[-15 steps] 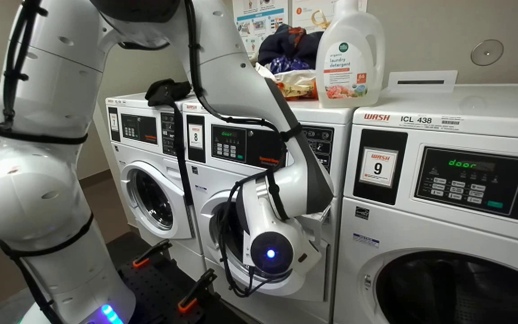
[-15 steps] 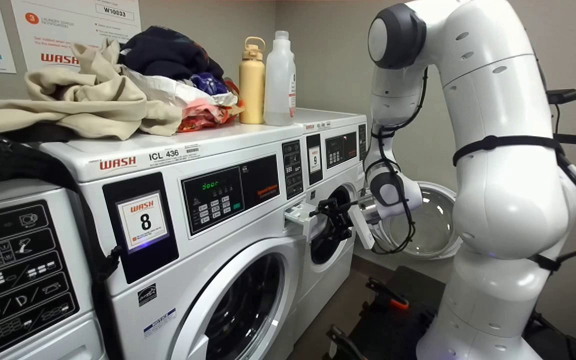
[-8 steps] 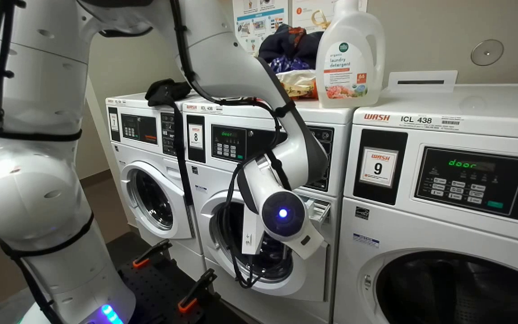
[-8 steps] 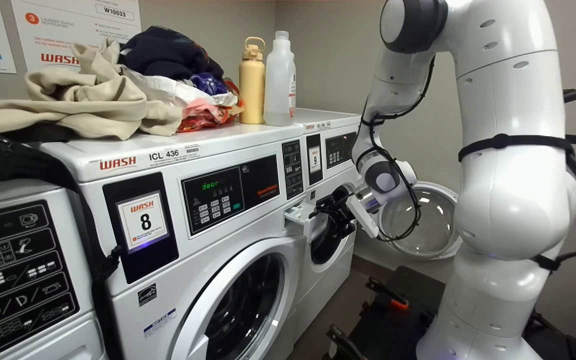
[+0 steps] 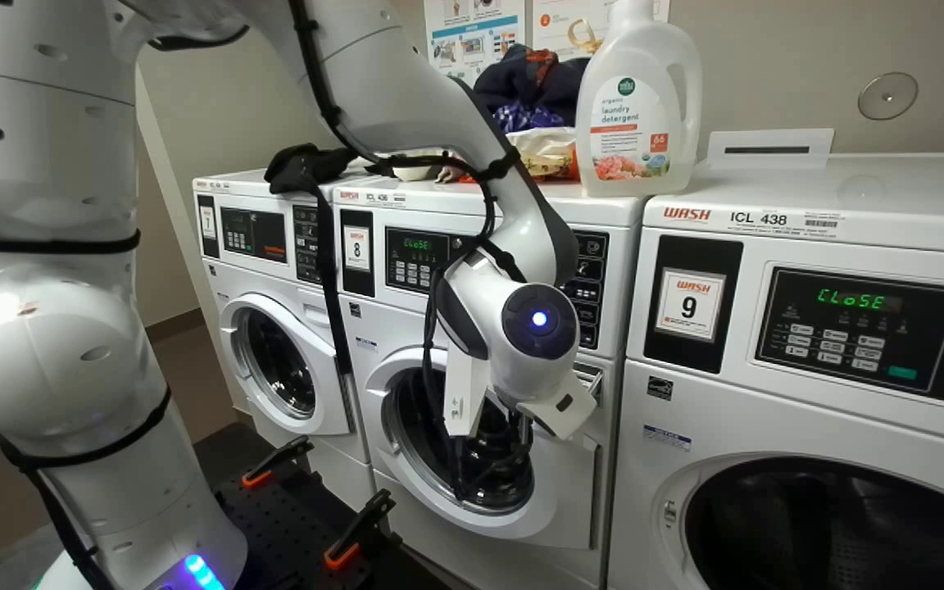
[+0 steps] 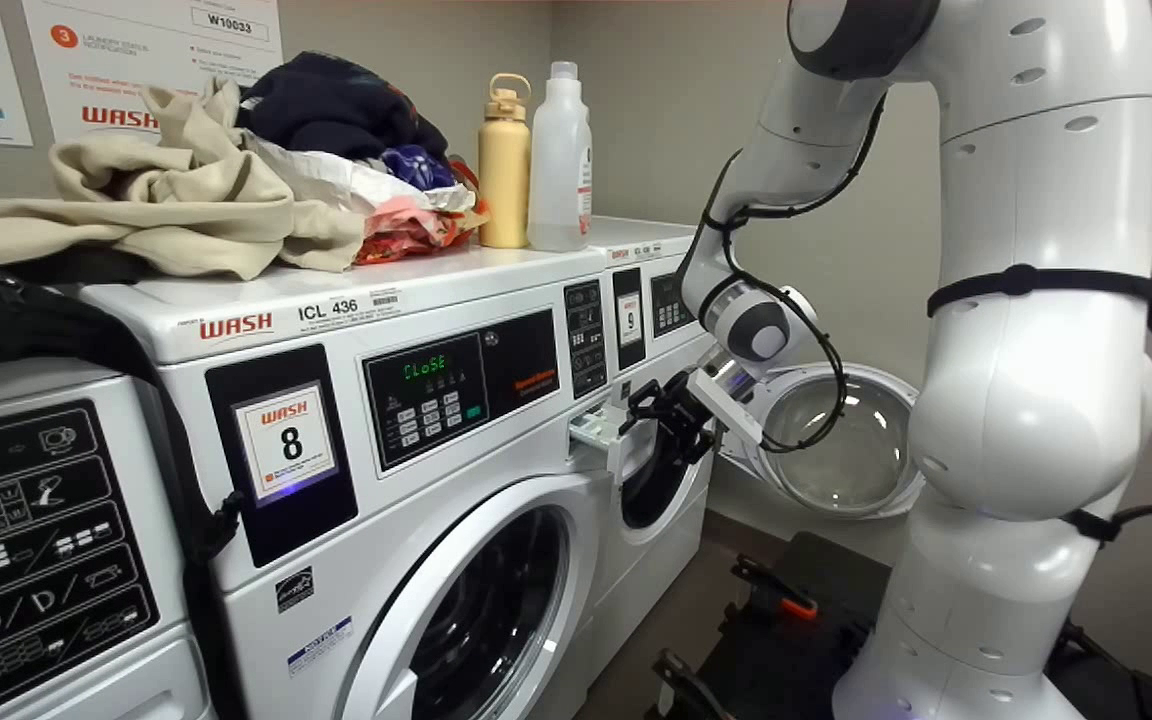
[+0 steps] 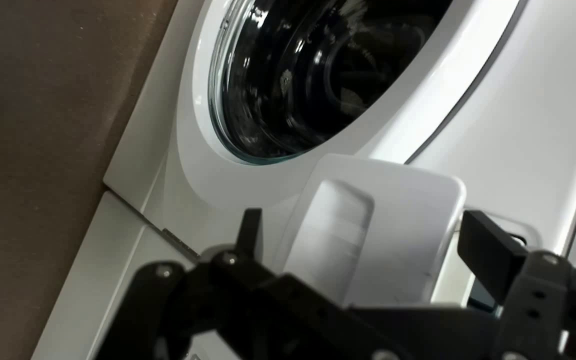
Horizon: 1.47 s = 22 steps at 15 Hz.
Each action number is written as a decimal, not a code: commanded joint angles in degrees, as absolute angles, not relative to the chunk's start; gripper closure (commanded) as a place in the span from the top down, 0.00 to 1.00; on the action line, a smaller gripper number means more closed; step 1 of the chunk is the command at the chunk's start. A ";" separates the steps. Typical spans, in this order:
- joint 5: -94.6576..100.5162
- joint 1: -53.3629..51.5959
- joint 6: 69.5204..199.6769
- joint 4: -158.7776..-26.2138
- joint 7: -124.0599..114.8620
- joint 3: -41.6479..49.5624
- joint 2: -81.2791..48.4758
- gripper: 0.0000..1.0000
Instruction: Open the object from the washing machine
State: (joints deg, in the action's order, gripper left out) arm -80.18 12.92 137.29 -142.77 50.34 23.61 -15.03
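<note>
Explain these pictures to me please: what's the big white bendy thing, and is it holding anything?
The bendy thing is a robot arm. Its gripper is like a hand, with two black fingers.

Two pictures are taken from different spots outside the robot; the third is taken from its wrist, looking past the fingers.

On top of the washing machine marked 8 are a heap of cloth, a yellow bottle and a laundry detergent bottle. The machine's little drawer is pulled out.

The fingers are spread apart, and the wrist picture shows the drawer's front between them. Nothing looks pinched; whether a finger touches the drawer, I can't tell.
</note>
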 commanded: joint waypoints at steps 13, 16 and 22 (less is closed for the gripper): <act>-51.78 14.85 143.37 -144.57 26.30 19.35 -9.07 1.00; -47.20 15.34 143.17 -144.69 22.42 19.05 -8.23 1.00; -38.92 16.43 142.51 -145.15 16.68 18.91 -7.07 1.00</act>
